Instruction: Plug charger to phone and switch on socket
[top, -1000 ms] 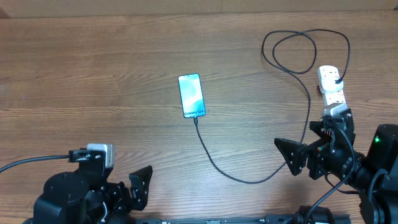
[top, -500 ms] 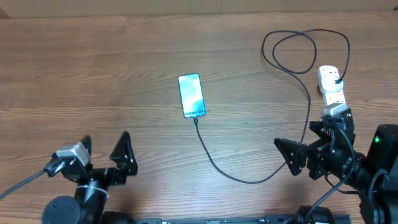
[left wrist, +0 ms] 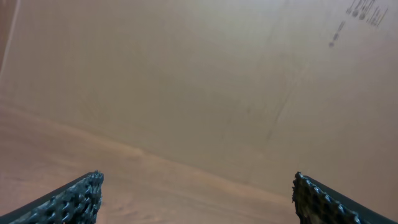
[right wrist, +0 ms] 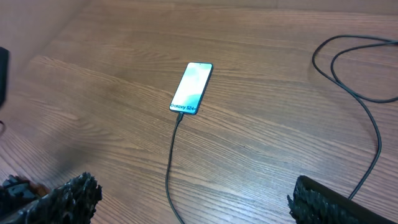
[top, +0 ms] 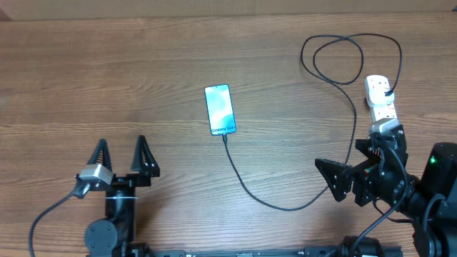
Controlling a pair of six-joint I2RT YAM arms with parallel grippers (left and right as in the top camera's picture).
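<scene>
Now left gripper (top: 121,146) has swung round to face far, jaws spread; right gripper (top: 346,163) unmoved, also spread; charger (top: 246,187) still meets phone (top: 220,109).

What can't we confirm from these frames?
- socket switches: overhead, too small to read on or off; its near end is hidden by the right arm.
- charger tip at the phone: too small to judge seating, both views.
- Left wrist: no task item in frame.

Phone (right wrist: 191,87) screen, near cable end: "Galaxy S24+".
</scene>
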